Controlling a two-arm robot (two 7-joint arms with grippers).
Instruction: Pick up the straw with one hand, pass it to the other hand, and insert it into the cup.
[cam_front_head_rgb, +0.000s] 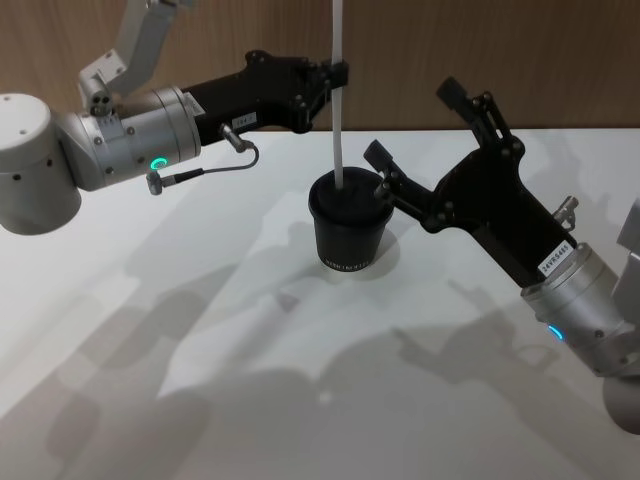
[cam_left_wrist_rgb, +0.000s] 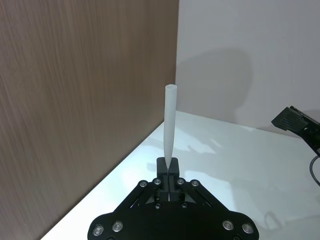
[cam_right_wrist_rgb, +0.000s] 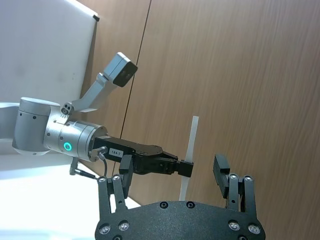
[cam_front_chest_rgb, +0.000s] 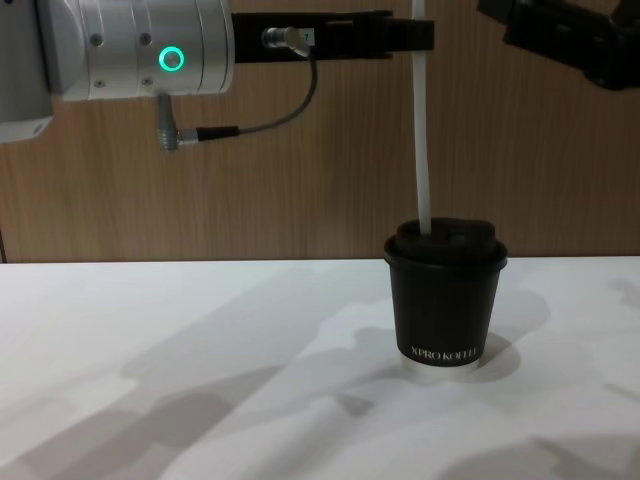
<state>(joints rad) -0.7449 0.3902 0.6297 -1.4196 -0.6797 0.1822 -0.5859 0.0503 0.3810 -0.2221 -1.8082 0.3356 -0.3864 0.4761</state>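
The white straw (cam_front_head_rgb: 338, 95) stands upright, and my left gripper (cam_front_head_rgb: 336, 77), with its silver green-ringed wrist, is shut on it well above the cup. The straw's lower end meets the domed lid of the black cup (cam_front_head_rgb: 349, 228) near the table's middle; how deep it goes I cannot tell. In the chest view the straw (cam_front_chest_rgb: 422, 130) runs from the left gripper (cam_front_chest_rgb: 418, 35) down to the cup (cam_front_chest_rgb: 445, 300). The left wrist view has the fingertips (cam_left_wrist_rgb: 173, 165) pinching the straw (cam_left_wrist_rgb: 169, 120). My right gripper (cam_front_head_rgb: 409, 122) is open just right of the cup, holding nothing.
The white table (cam_front_head_rgb: 200, 380) spreads wide in front of and to the left of the cup. A brown wood wall (cam_front_head_rgb: 520, 50) runs close behind it. The right arm's wrist (cam_front_head_rgb: 580, 310) stretches over the table's right side.
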